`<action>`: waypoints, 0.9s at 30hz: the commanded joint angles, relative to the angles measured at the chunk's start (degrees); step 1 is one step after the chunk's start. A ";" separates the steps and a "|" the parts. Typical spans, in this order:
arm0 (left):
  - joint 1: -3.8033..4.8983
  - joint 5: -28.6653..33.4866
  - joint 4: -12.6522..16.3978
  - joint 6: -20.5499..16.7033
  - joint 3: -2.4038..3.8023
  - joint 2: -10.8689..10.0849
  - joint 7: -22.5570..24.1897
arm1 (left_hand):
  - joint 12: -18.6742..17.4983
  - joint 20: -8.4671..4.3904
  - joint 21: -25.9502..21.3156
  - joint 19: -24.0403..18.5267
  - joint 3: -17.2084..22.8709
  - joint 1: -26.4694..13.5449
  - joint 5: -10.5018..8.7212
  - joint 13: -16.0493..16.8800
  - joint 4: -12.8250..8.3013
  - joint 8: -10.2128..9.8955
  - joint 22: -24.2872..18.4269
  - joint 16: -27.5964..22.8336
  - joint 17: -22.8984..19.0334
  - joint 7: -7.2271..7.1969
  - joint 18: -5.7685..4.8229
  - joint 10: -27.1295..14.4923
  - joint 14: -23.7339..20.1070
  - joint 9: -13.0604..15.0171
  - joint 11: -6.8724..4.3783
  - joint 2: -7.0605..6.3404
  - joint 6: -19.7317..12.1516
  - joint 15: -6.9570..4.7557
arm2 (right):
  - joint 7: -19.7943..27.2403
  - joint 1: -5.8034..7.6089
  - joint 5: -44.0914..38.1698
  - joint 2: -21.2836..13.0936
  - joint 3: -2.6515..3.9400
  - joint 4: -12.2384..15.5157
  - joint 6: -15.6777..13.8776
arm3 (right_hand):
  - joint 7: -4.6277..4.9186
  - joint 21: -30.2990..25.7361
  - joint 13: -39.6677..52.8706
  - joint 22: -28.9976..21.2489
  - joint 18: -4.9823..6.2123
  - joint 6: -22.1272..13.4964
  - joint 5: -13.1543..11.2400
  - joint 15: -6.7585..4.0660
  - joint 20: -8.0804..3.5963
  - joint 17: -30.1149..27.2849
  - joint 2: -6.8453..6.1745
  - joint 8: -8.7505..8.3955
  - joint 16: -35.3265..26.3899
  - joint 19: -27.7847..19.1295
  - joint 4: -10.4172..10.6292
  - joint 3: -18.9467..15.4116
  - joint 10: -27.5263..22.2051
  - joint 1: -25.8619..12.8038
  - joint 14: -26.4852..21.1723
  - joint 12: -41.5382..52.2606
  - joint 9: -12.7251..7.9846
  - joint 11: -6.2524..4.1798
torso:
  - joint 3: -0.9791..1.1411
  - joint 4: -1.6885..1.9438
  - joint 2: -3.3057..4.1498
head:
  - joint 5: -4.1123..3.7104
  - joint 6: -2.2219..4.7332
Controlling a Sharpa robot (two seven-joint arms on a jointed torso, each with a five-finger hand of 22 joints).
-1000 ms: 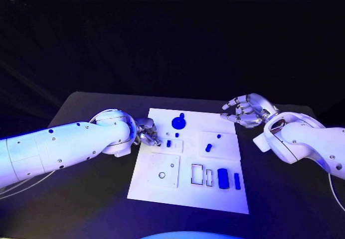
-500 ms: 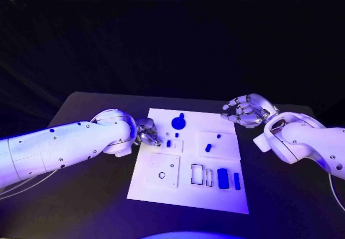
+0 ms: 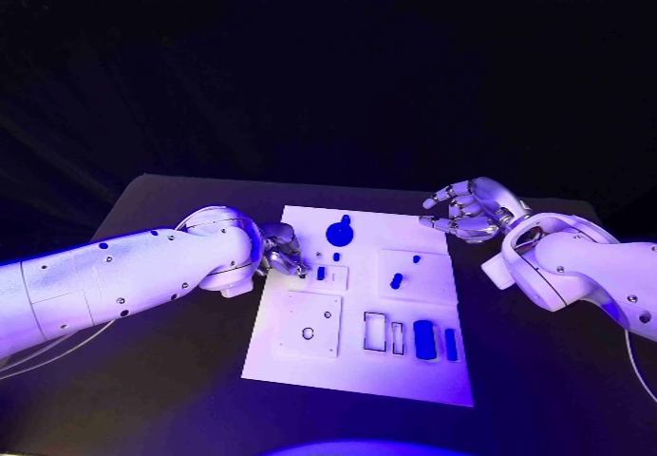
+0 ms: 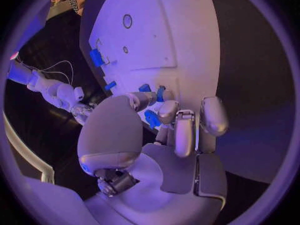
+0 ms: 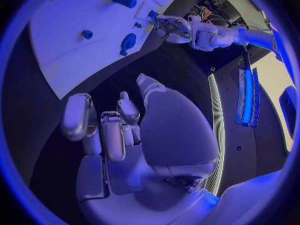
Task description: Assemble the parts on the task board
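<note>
The white task board (image 3: pixel 411 380) lies mid-table. My left hand (image 3: pixel 284 252) hovers at the board's left edge, its fingers drawn together and pointing down beside a small blue part (image 3: pixel 321 274) standing in a little square plate. In the left wrist view a small blue part (image 4: pixel 160 93) shows right between the fingertips (image 4: pixel 167 110); whether they touch it I cannot tell. A key-shaped blue piece (image 3: pixel 340 231) lies at the board's far side. My right hand (image 3: pixel 470 211) hangs off the board's far right corner, fingers curled, holding nothing.
A blue peg (image 3: pixel 397 281) stands on the right square plate. Two blue blocks (image 3: pixel 424 340) (image 3: pixel 452 346) lie beside empty slots near the board's front. A square plate with a round hole (image 3: pixel 309 332) sits front left. Black table (image 3: pixel 164 380) surrounds the board.
My left hand has edged a little to the right, closer to the small blue part. The right hand and the parts have stayed put.
</note>
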 commanded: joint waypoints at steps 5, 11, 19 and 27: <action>-0.27 0.66 -0.18 1.10 -0.22 0.46 -0.93 | 0.09 -0.14 0.17 0.49 7.31 -0.99 -0.14 0.37 -6.91 -0.19 0.05 0.34 12.45 -0.97 -0.78 0.76 5.11 -0.08 -0.10 0.29 1.12 -0.47 | 0.42 -0.03 -0.24 0.04 0.00 0.07 0.72 | -0.01 -0.20 0.01 0.01 0.41 -0.18 0.38 0.23 0.04 6.66 0.31 0.38 -0.27 -0.11 0.23 0.05 0.13 0.11 3.75 0.21 -0.06 -0.15 | 0.03 -0.02 0.02 | -0.07 -0.12; -0.27 0.55 -0.35 1.84 -0.22 0.49 -1.29 | 0.09 -0.17 0.15 0.50 7.08 -1.25 -0.21 0.38 -6.96 -0.18 0.03 0.40 12.60 -1.06 -0.78 0.86 5.16 -0.09 -0.17 0.04 1.28 -0.52 | 0.43 -0.03 -0.24 0.01 0.00 0.10 0.69 | -0.01 -0.20 0.01 0.01 0.41 -0.18 0.38 0.23 0.04 6.66 0.31 0.38 -0.27 -0.11 0.23 0.05 0.13 0.11 3.75 0.21 -0.06 -0.15 | 0.02 0.04 -0.04 | -0.14 -0.27; -0.27 0.60 -0.75 2.24 -0.22 0.39 -1.66 | -0.08 -0.39 -0.07 0.54 4.35 -3.64 -0.31 0.33 -5.53 -0.49 -0.09 0.37 12.60 -1.48 -0.78 1.12 5.16 -0.36 -0.47 -0.84 2.06 -0.77 | 0.43 -0.03 -0.24 -0.07 0.00 0.10 0.61 | -0.01 -0.20 0.01 0.01 0.41 -0.18 0.38 0.23 0.04 6.66 0.31 0.38 -0.27 -0.11 0.23 0.05 0.13 0.11 3.75 0.21 -0.06 -0.15 | -0.01 0.02 -0.05 | -0.14 -0.17; -0.27 0.62 -0.96 2.33 -0.22 0.37 -1.81 | -0.18 -0.53 -0.17 0.66 2.05 -5.01 -0.34 0.36 -4.11 -0.80 -0.08 0.36 12.61 -1.66 -0.80 1.12 5.17 -0.58 -0.62 -1.53 2.48 -0.90 | 0.44 -0.03 -0.24 -0.12 0.00 0.15 0.54 | -0.01 -0.20 0.01 0.01 0.41 -0.18 0.38 0.23 0.04 6.66 0.31 0.38 -0.27 -0.11 0.23 0.05 0.13 0.11 3.75 0.21 -0.06 -0.15 | 0.00 0.02 -0.02 | -0.17 -0.18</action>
